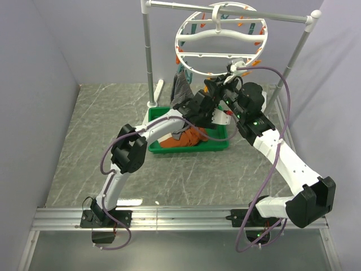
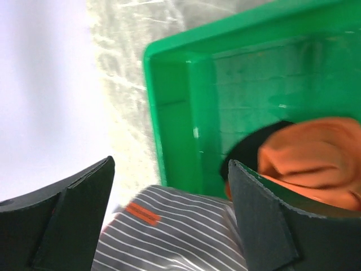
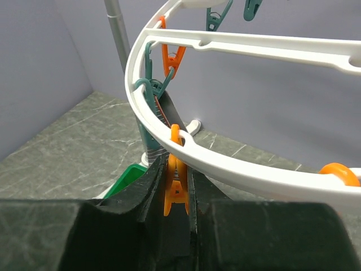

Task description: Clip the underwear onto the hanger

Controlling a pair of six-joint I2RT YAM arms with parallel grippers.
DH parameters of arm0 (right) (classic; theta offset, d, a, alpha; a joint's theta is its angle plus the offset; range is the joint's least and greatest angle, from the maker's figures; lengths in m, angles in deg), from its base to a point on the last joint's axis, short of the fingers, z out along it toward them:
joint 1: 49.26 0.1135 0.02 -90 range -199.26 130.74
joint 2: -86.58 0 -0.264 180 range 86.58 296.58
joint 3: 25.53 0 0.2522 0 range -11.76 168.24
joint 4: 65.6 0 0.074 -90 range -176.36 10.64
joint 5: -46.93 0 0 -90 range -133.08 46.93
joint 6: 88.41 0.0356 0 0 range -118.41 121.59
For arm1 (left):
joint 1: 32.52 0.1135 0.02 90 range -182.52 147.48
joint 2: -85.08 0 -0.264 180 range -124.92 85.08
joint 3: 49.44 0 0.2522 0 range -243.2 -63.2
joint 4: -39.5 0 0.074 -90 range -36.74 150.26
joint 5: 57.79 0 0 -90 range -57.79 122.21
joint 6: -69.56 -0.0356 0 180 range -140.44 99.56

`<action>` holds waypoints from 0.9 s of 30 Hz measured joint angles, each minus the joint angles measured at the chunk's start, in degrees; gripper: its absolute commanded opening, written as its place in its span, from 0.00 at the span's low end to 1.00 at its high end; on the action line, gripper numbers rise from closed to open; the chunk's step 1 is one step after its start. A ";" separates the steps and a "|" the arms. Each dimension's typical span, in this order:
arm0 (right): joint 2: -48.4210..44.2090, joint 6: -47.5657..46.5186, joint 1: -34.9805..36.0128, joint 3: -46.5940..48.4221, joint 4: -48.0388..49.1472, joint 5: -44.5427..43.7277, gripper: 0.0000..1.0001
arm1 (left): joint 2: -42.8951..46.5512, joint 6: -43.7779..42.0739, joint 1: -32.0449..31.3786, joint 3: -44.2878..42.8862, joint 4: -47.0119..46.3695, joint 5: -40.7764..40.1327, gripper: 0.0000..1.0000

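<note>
The white ring hanger hangs by its hook from the rack bar. The grey striped underwear hangs below the ring's left side, by a teal clothespin. My left gripper is at the cloth's lower part. In the left wrist view its jaws stand wide apart, with the striped cloth lying between them near their base. My right gripper is at the ring's lower rim, shut on an orange clothespin and squeezing it.
A green tray sits under both grippers and holds the orange-rust garment. The rack's upright tube stands just left of the hanger, and its slanted leg is at the right. Grey walls close in at the left and back.
</note>
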 measured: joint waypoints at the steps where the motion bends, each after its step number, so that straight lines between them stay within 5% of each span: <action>1: 0.00 -0.17 0.11 0.02 0.00 -0.17 0.00 | -0.72 -0.09 0.09 -1.22 0.00 -0.44 0.88; 22: -0.02 -1.38 0.31 0.31 -0.33 -1.36 0.00 | -4.28 -4.57 5.49 -8.96 13.18 -4.79 0.81; 27: -0.02 -1.36 0.31 0.31 -0.44 -1.36 0.00 | -6.12 -5.68 5.49 -10.05 15.74 -6.34 0.54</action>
